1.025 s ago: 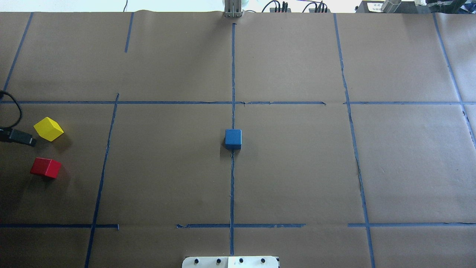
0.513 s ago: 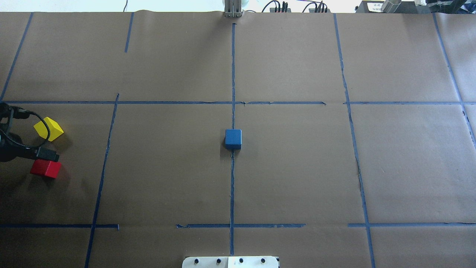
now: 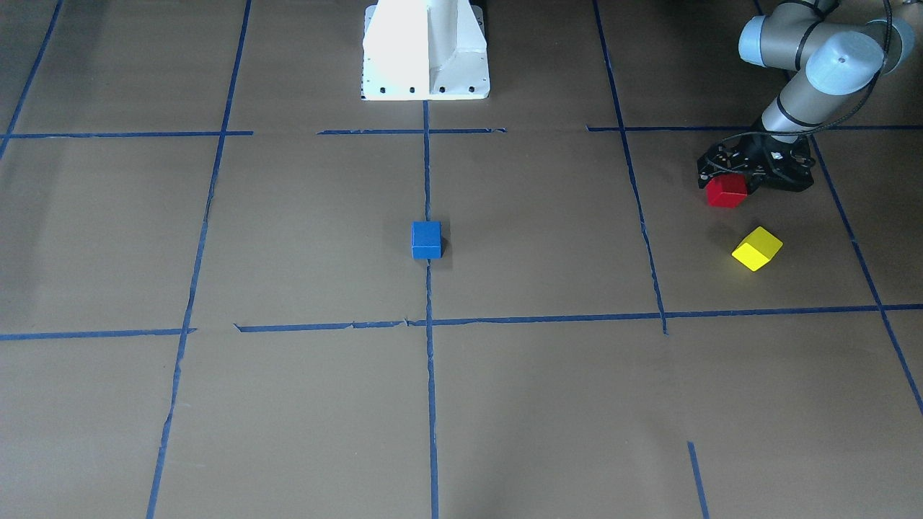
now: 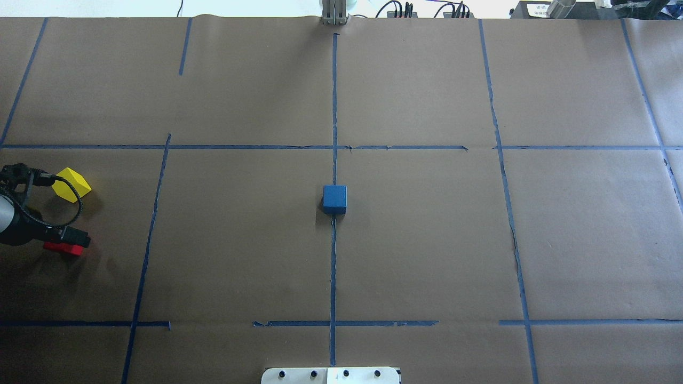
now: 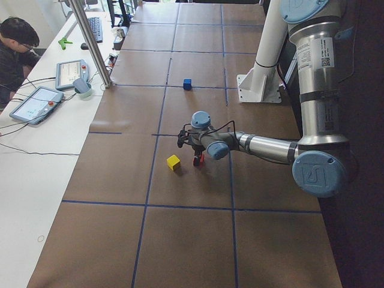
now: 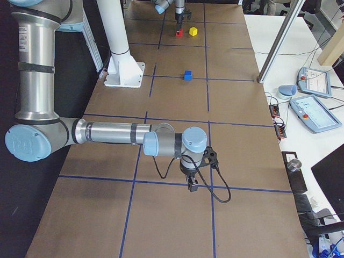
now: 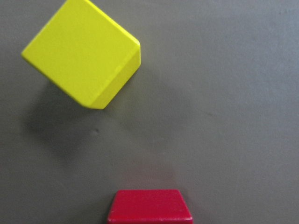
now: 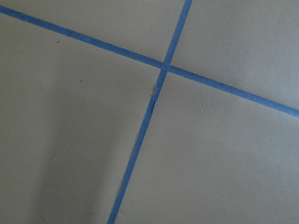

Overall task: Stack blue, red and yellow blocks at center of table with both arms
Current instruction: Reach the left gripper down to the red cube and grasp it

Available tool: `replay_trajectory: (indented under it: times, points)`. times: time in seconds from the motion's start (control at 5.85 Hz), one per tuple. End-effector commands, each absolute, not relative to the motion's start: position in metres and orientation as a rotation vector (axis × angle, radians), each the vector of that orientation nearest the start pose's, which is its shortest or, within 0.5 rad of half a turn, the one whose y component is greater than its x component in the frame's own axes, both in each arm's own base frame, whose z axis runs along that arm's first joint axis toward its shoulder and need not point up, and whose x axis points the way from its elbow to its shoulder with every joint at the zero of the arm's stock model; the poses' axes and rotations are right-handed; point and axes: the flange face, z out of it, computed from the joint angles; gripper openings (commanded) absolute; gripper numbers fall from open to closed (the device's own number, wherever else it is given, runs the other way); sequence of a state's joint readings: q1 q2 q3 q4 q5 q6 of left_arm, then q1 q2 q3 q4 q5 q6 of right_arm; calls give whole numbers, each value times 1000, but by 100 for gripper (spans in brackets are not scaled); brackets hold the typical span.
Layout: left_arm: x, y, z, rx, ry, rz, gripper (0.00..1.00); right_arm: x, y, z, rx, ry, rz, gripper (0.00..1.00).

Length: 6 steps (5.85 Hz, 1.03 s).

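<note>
The blue block stands alone at the table's centre on the middle tape line and also shows in the overhead view. The red block and the yellow block lie far out on my left side. My left gripper hangs right over the red block and looks open. It hides most of the red block from overhead. The left wrist view shows the yellow block and the red block's top, with no fingers visible. My right gripper hovers over bare paper far to my right, and I cannot tell whether it is open or shut.
Brown paper with blue tape lines covers the table. The white robot base stands at the robot-side edge of the table, at its middle. An operator sits behind a side bench with tablets and a metal post.
My left arm has come in from the table's left edge and moved toward the robot side, from beside the yellow block to over the red block. The blocks have not moved.
</note>
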<state>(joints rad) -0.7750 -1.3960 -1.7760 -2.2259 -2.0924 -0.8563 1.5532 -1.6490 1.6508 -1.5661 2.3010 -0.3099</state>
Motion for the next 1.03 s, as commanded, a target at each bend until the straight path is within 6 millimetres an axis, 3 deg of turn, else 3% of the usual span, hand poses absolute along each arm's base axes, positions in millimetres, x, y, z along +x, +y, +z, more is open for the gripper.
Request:
replay_trajectory:
  times: [0.0,0.17,0.34,0.51,0.68,0.85]
  points:
    - [264,-374,576,79,826,123,65,58,-460,661,109,-725,-315,100]
    - [265,-373,577,76,823,125,44,58,-460,661,110,-725,-316,100]
    - [266,-373,577,75,823,128,39,59,-460,661,109,-727,-313,100]
    - [265,-373,566,90,838,132,25,59,-460,661,110,-727,-313,100]
    - [265,-374,536,131,877,145,11,59,-460,661,109,-727,-313,100]
    - [267,-378,506,147,893,146,9,59,-458,663,106,-727,-311,100]
